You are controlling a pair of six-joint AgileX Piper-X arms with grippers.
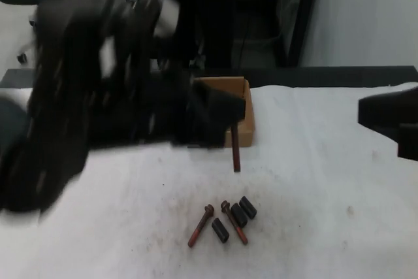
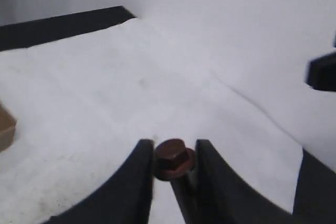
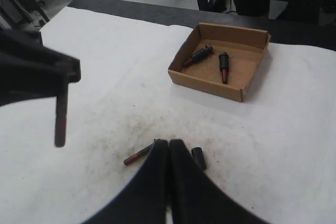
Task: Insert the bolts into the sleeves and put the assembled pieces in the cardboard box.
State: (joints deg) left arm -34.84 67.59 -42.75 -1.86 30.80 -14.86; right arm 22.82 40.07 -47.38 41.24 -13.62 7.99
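1. Left tool (image 2: pixel 174 148) clamps 1 bolt (image 1: pixel 236 155) under its head, beside the cardboard box (image 3: pixel 202 80) near the counter's (image 1: pixel 313 227) far edge
2. Right tool (image 3: pixel 168 148) closed, empty
3. Bolt likely stiff, heavy, slick; hold near head

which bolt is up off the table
The bolt hanging upright from the left gripper; the other loose bolts lie flat on the cloth.
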